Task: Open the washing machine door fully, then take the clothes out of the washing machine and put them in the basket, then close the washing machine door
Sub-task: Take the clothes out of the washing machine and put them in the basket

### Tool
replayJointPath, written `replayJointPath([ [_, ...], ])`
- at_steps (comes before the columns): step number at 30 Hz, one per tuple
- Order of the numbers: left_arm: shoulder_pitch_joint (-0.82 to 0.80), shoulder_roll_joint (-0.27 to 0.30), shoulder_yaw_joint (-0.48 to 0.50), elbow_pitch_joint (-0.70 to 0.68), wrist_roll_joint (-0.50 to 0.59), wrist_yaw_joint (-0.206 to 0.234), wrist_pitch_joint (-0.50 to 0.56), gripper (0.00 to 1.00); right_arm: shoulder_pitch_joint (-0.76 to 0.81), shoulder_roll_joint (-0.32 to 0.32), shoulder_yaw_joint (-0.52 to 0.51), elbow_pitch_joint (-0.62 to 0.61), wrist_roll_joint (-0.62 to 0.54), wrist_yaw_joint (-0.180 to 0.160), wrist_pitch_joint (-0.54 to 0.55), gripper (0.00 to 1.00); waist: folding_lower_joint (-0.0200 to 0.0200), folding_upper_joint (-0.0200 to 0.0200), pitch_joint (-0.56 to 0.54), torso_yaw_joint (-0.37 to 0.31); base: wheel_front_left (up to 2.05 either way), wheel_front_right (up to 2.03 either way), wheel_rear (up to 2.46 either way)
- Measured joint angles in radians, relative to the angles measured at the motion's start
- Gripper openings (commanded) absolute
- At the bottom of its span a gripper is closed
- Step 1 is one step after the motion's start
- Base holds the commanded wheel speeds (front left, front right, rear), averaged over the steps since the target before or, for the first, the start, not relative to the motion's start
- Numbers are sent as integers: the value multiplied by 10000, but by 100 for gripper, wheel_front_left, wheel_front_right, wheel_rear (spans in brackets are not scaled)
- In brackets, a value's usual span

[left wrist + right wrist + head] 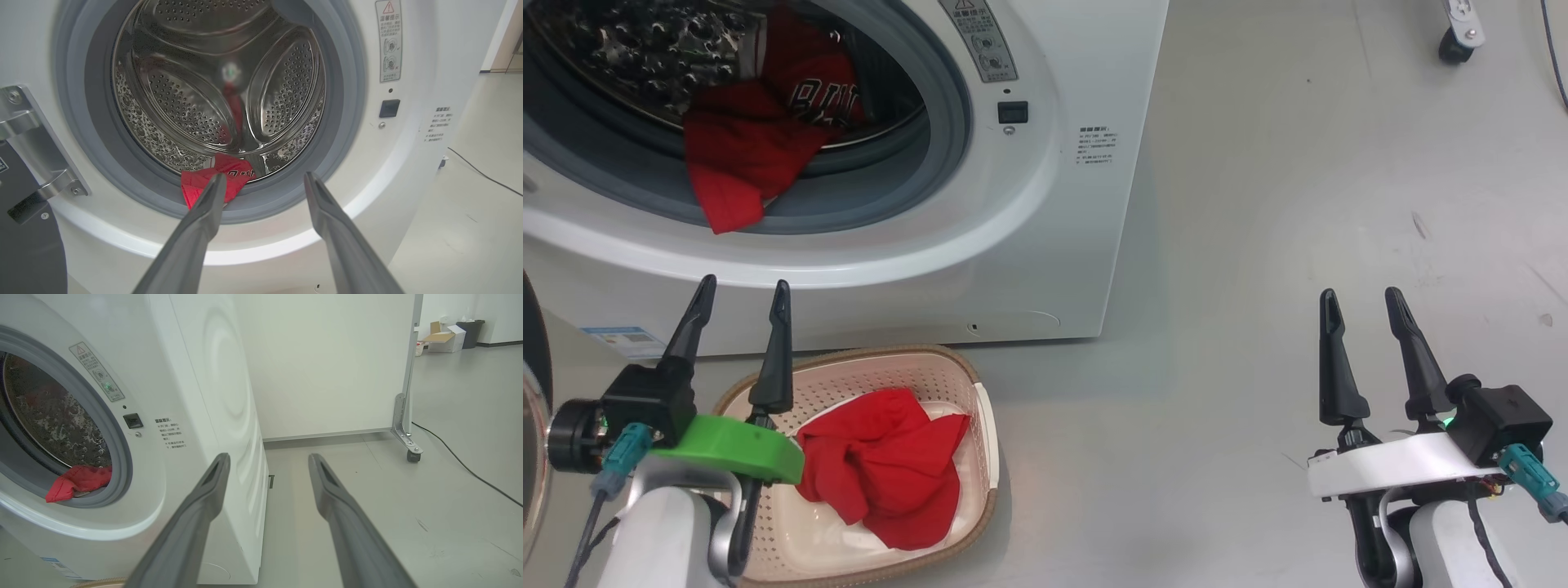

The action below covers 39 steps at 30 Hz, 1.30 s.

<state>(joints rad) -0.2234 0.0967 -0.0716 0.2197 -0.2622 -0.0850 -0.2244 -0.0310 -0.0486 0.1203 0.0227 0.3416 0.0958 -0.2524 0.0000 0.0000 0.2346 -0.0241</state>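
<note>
The white washing machine (1045,245) stands with its door (533,392) swung open at the far left edge. A red jersey (760,131) hangs out of the steel drum over the grey gasket (947,122); it shows too as the jersey (212,179) and the jersey (77,482). Another red garment (882,465) lies in the cream basket (980,400) on the floor before the machine. My left gripper (742,294) hovers open and empty above the basket's left end, pointing at the drum (220,81). My right gripper (1362,298) stands open and empty over bare floor to the right.
Grey floor (1298,204) spreads to the machine's right. A white partition on castors (408,449) stands behind, with a black cable (470,469) trailing on the floor. Boxes and a bin (453,332) sit far back. The door hinge bracket (36,155) shows at the left.
</note>
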Motion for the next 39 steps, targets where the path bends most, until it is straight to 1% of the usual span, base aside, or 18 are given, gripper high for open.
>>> replayJointPath([
  [7, -313, 579, 69, -155, 451, 209, 809, 100, -65, 8, 345, -98, 0, 0, 0, 100, 0, 0, 640, -215, 0, 0, 0],
  [11, -961, 1028, 113, -159, 669, 278, 1417, 100, -288, 19, 510, -148, 4, 75, 0, 100, 0, 0, 1081, -406, 0, 0, 0],
  [16, -1829, 1687, 184, -25, 1070, 314, 2220, 100, -619, 25, 744, -226, 42, 77, 0, 100, 0, 0, 1671, -727, 0, 0, 0],
  [19, -2452, 2036, 284, 52, 1195, 318, 2617, 100, -807, 29, 890, -249, 274, 75, 0, 100, 0, 0, 2024, -958, 0, 0, 0],
  [23, -3273, 2341, 284, 474, 1369, 316, 3292, 100, -1122, 23, 957, -328, 489, 59, 0, 100, 0, 0, 2464, -1308, 0, 0, 0],
  [24, -3273, 2341, 284, 474, 1369, 316, 3292, 100, -1122, 23, 957, -328, 489, 59, 0, 100, 0, 0, 2464, -1308, 0, 0, 0],
  [28, -3999, 2692, 324, 941, 1588, 316, 3772, 100, -1431, 27, 1141, -351, 698, 52, 0, 100, 0, 0, 2838, -1686, 0, 0, 0],
  [34, -4854, 3195, 303, 1760, 1975, 316, 4617, 100, -1686, 27, 1294, -380, 928, -98, 0, 100, 1, 0, 3315, -2208, 0, 0, 0],
  [39, -5298, 3697, 330, 2372, 2286, 316, 5053, 100, -1768, 31, 1476, -374, 1057, -161, 0, 100, 0, 0, 3614, -2599, 0, 0, 0],
])
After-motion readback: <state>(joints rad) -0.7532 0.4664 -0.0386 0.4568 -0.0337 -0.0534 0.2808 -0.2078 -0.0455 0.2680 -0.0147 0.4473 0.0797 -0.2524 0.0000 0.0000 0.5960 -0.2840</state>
